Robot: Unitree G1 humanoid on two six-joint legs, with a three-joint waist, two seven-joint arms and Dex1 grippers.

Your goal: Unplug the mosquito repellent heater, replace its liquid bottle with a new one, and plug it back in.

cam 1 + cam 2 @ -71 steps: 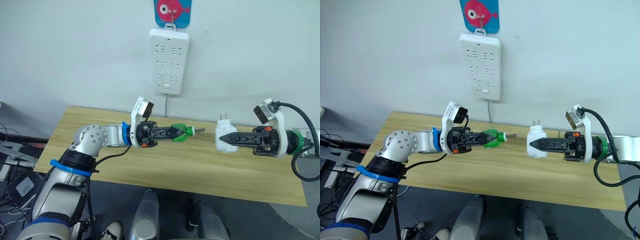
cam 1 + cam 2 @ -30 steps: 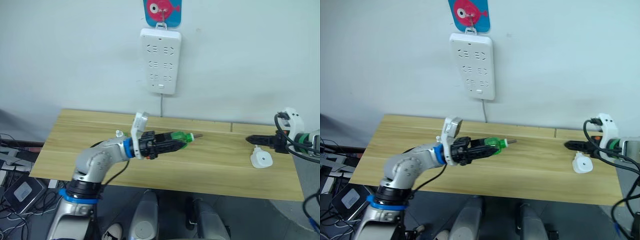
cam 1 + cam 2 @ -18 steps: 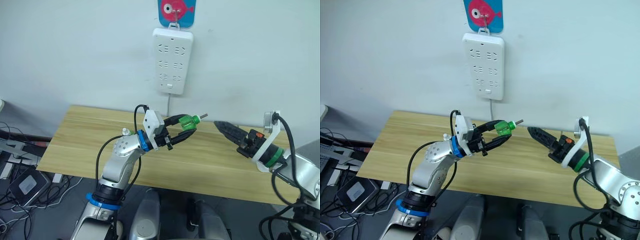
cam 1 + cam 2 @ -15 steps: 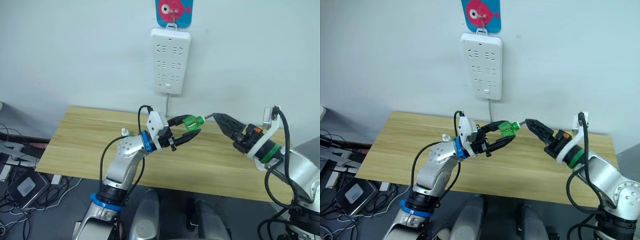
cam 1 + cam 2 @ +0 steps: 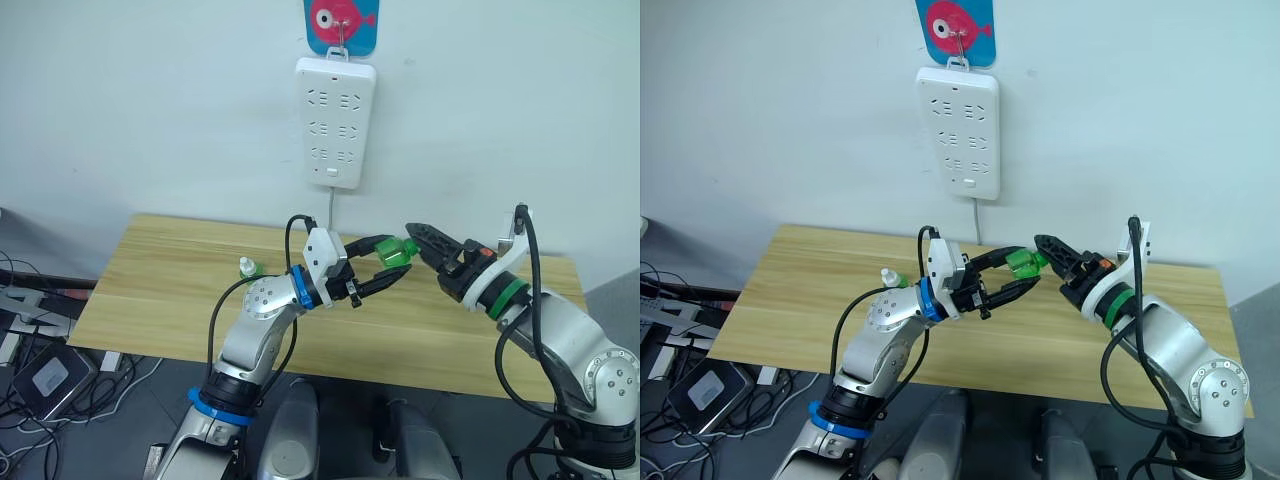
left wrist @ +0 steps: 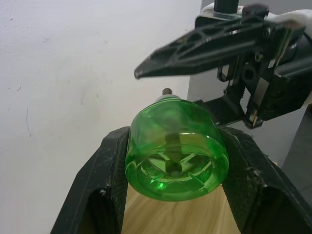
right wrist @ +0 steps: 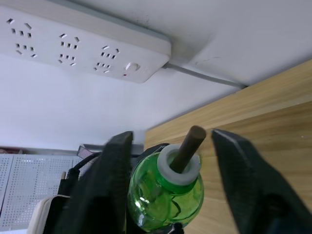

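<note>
My left gripper (image 5: 391,262) is shut on the liquid bottle (image 5: 395,252), a squat green translucent bottle held in the air above the table, its brown wick (image 7: 187,146) pointing at the right gripper. In the left wrist view the bottle (image 6: 175,158) sits base-on between the two black fingers. My right gripper (image 5: 415,240) is open, one finger on each side of the wick and white neck ring, not clamped. The new one (image 5: 247,266), a green bottle with a white cap, stands on the table to the left. The heater is out of view.
A long white power strip (image 5: 335,122) hangs on the wall above the table, its cord running down behind it. The wooden table (image 5: 160,270) has bare surface on its left half. A cabinet and cables lie on the floor at far left.
The right gripper left the heater on the table at the right, swung in toward the bottle and now brackets its wick. The left gripper lowered the bottle slightly and moved it right.
</note>
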